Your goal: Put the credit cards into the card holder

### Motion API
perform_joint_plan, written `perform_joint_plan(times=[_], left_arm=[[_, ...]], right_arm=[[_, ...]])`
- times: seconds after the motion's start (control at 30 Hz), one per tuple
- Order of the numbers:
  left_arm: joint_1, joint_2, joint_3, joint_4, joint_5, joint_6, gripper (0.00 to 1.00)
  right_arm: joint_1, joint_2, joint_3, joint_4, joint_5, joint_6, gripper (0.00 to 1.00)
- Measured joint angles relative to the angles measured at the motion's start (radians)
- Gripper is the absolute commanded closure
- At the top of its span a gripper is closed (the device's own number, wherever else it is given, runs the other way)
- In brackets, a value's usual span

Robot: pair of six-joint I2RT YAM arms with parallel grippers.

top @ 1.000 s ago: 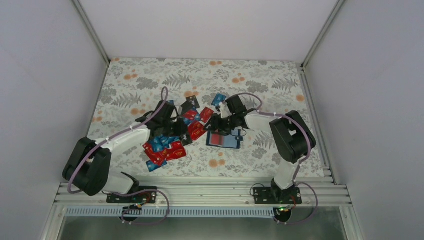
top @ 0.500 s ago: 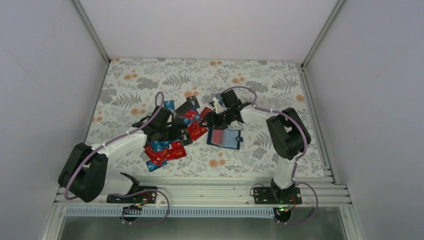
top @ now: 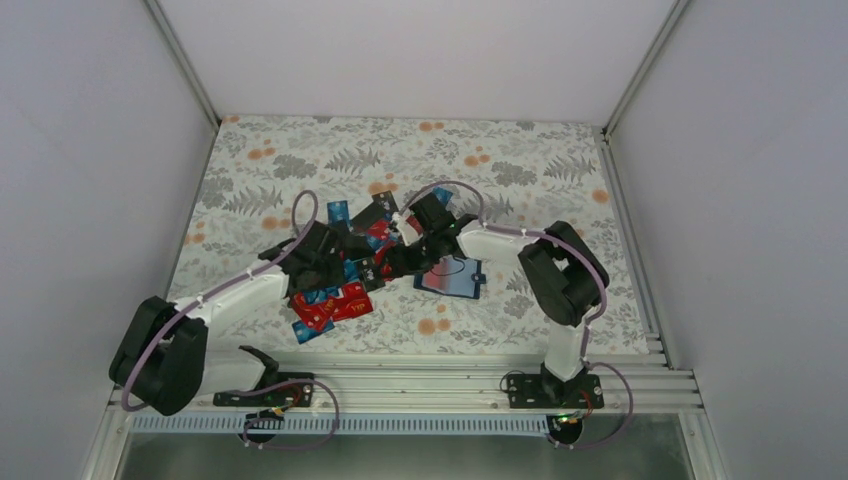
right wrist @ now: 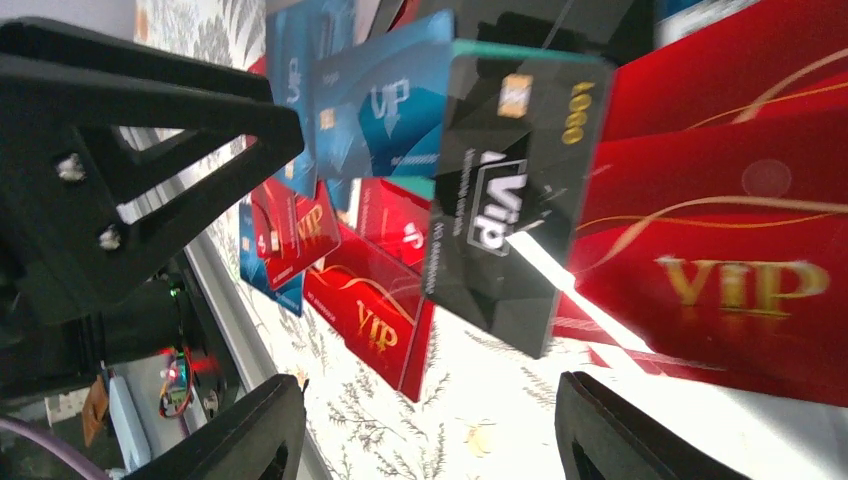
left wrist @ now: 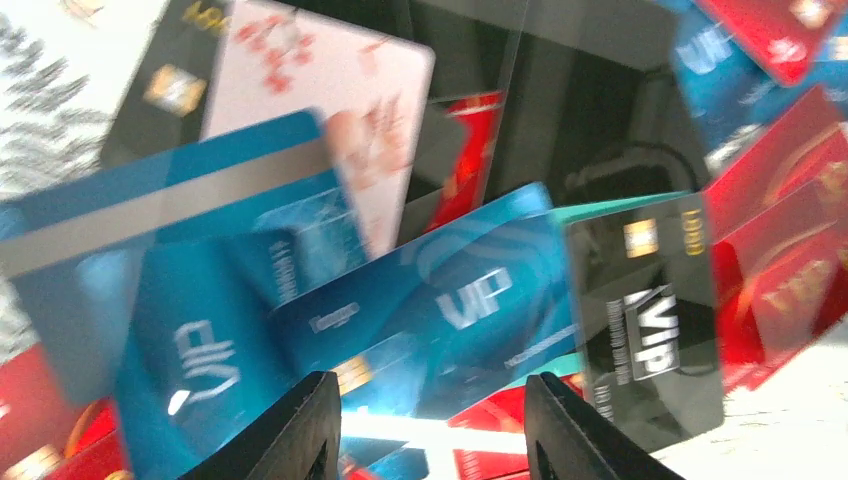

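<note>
Two arms, two grippers, one card holder, one overlapping heap of credit cards on the floral table cover. Cannot tell the total of cards from above: too much overlap.

Card holder lying open and flat just right of the heap, partly under the right arm, pinkish-red and lighter blue inside facing up.

Left gripper: released, fingers apart, nothing between them, close over the heap. Counted beneath it in the left wrist view: at least four blue, two black, one white card with pink-red print, several red at the edges. Readable there: "VIP" in white on the centre blue card, "VIP" on the lower blue card, "VIP" on the black card, with a gold chip and gold digits, apparently "1000". Striped blue card lying back up, grey band across, no legible text.

Right gripper: released as well, fingers wide, holding nothing, low over the heap and near the left gripper. Readable in the right wrist view: gold "VIP" on the big red card, gold "VIP" on the small red card, white "VIP" on the same black card and on a blue one above it.
</note>
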Motion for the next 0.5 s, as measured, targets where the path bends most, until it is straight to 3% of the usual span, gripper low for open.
perform_joint_plan(times=[0.07,0.23,0.37,0.5], left_arm=[[0.0,-0.025,-0.025,-0.023,-0.037,-0.035,0.26],[0.012,-0.048,-0.059,-0.091,-0.126,-0.107,0.05],[0.077,-0.026,-0.059,-0.103,-0.177,-0.13,0.02],[0.164,0.035,-0.059,-0.062,-0.171,-0.096,0.08]], right_arm=[[0.027,0.0,-0.002,0.001,0.01,0.0,0.35],[0.091,-0.001,-0.031,0.017,0.037,0.005,0.35],[0.112,-0.003,-0.069,0.023,0.055,0.014,0.35],[0.113,-0.023,-0.109,0.027,0.077,0.015,0.35]])
